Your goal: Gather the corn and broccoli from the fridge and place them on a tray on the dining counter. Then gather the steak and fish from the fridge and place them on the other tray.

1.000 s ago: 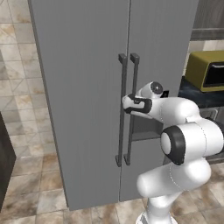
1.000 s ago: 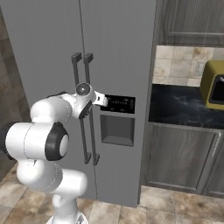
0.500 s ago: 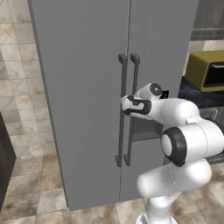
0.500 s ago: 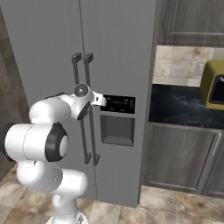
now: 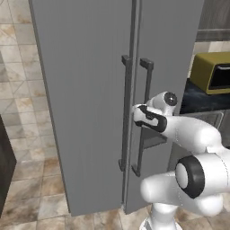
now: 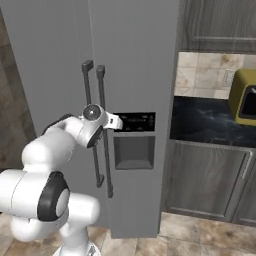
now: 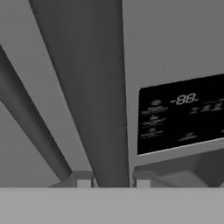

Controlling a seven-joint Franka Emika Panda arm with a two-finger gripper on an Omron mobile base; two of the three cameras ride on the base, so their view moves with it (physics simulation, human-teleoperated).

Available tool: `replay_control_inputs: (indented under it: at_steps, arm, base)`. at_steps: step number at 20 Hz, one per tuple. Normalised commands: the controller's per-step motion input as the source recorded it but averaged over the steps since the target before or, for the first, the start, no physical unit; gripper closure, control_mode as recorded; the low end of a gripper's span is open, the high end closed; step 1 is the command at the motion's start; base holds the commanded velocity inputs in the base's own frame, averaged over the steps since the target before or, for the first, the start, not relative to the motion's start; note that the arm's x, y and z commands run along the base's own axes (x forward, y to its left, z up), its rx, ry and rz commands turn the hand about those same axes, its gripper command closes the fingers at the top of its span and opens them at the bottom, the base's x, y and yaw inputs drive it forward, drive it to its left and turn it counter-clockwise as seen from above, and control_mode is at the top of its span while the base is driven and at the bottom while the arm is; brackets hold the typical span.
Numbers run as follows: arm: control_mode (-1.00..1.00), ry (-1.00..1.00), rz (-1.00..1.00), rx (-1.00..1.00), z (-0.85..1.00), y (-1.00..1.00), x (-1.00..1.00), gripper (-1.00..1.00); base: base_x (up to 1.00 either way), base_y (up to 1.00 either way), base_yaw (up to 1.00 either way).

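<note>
The tool (image 7: pixel 110 177) was clamped on the right-hand door handle (image 7: pixel 94 100) of the fridge (image 5: pixel 85 90), its two tips sitting one on each side of the dark bar in the hand view, with the bar rising straight up between them. That grip made sense as the opening step: the left door was shut and the right one only slightly ajar, so the corn, broccoli, steak and fish were hidden behind them, on the far side of the handle from the tool. None of the food could be seen, nor any tray or dining surface.

In the left base view the tool (image 5: pixel 138 117) met the handle (image 5: pixel 143 112) partway down its length, well below the top bracket, with the arm reaching across in front of the door. That seemed a sound height from which to swing the door. The second handle (image 5: pixel 125 112), belonging to the left door, stood just beside the tool on its left, untouched.

Just to the right of the tool lay the black control panel (image 7: pixel 181 116), with the dispenser recess (image 6: pixel 132 152) under it. Farther right, well apart from the tool, a yellow appliance (image 6: pixel 244 95) sat on a dark countertop (image 6: pixel 205 122).
</note>
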Motion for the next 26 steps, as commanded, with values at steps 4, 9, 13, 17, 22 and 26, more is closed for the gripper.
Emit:
replay_control_inputs:
  at_steps: [4, 9, 13, 17, 22, 26]
  arm:
    - [-1.00, 0.00, -0.01, 0.03, -0.09, -0.51, -0.86, 1.00]
    - [-1.00, 0.00, -0.06, 0.03, -0.08, -0.49, -0.68, 1.00]
    - [-1.00, 0.00, -0.08, 0.00, -0.14, -0.55, -0.72, 1.00]
    - [-1.00, 0.00, -0.08, 0.00, -0.16, -0.60, -0.69, 1.00]
    - [-1.00, 0.00, -0.05, 0.02, -0.09, -0.58, -0.46, 1.00]
    - [-1.00, 0.00, -0.03, 0.01, -0.02, -0.45, -0.22, 1.00]
  base:
    - [0.00, 0.00, 0.00]
    - [0.00, 0.00, 0.00]
    - [0.00, 0.00, 0.00]
    - [0.00, 0.00, 0.00]
    - [0.00, 0.00, 0.00]
    - [0.00, 0.00, 0.00]
